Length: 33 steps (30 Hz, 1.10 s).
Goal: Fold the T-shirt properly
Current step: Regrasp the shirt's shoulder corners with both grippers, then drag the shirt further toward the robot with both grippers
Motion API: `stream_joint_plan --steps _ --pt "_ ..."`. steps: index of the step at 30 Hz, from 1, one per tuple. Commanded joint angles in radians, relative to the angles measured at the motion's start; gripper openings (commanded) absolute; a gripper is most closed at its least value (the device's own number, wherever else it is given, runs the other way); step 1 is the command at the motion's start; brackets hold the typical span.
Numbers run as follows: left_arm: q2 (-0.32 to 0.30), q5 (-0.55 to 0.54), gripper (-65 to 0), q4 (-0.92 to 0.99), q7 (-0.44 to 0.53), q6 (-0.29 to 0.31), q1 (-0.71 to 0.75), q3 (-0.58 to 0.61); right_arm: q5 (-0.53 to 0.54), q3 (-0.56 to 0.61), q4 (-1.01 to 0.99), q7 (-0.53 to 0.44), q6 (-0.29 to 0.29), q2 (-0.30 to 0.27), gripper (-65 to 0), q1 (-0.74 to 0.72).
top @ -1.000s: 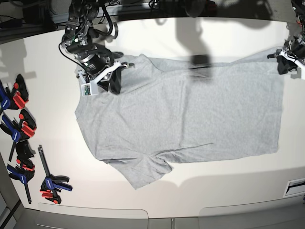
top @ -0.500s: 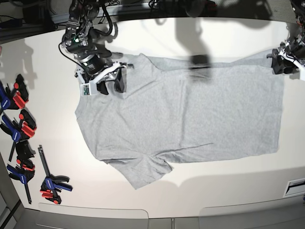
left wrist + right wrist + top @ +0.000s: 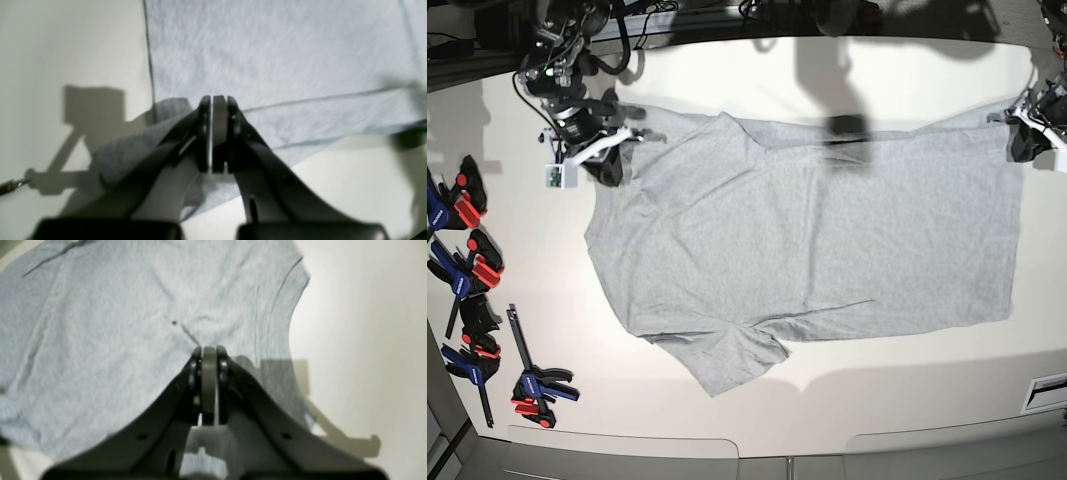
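We find the T-shirt (image 3: 807,235) lying lengthwise along the bench's (image 3: 757,70) far edge, each end effector, left (image 3: 1031,137) and right (image 3: 609,162), pinching 1 far corner.

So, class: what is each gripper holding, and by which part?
Left gripper: shut on the T-shirt at a hem corner. Right gripper: shut at the collar end; whether it pinches cloth cannot be told.
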<state>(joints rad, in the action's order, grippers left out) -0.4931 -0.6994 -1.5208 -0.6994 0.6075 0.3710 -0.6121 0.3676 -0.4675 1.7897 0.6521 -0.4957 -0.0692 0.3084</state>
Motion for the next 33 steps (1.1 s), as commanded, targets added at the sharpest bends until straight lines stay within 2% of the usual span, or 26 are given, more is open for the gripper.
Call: stream_joint_plan --steps 1,6,8,12,14,19,27,33 --pt "-0.021 -0.001 -65.0 -0.018 0.027 0.007 -0.005 -0.006 0.008 -0.002 -0.003 -0.023 0.003 -0.005 -65.0 -0.006" --pt "-0.020 0.005 -65.0 -0.017 0.028 0.006 -0.005 0.030 0.005 -0.002 -0.134 -0.056 0.010 -0.006 -65.0 -0.006" --pt "-0.019 0.055 -65.0 -0.016 0.044 -0.009 -0.005 0.087 0.002 -0.002 -0.188 -0.075 0.010 -0.006 -65.0 -0.007" --pt "-0.020 0.219 -65.0 0.000 0.126 -0.168 -0.006 0.222 0.002 -0.002 -0.248 -0.092 0.010 -0.006 -65.0 -0.007" --pt "-0.020 0.272 -65.0 0.002 0.116 -0.217 -0.008 0.259 -0.001 -0.002 -0.253 -0.088 0.009 -0.006 -65.0 -0.006" --pt "-0.020 0.287 -65.0 0.002 0.016 -0.224 0.003 0.266 -0.023 -0.002 -0.252 -0.031 0.006 -0.030 -65.0 -0.001" --pt "-0.020 0.245 -65.0 0.002 0.014 -0.223 0.121 0.266 0.037 -0.002 -0.251 -0.028 -0.057 -0.124 -65.0 0.126" --pt "-0.020 0.235 -65.0 0.001 0.011 -0.223 0.189 0.265 0.045 -0.003 -0.251 -0.034 -0.066 -0.180 -65.0 0.212"
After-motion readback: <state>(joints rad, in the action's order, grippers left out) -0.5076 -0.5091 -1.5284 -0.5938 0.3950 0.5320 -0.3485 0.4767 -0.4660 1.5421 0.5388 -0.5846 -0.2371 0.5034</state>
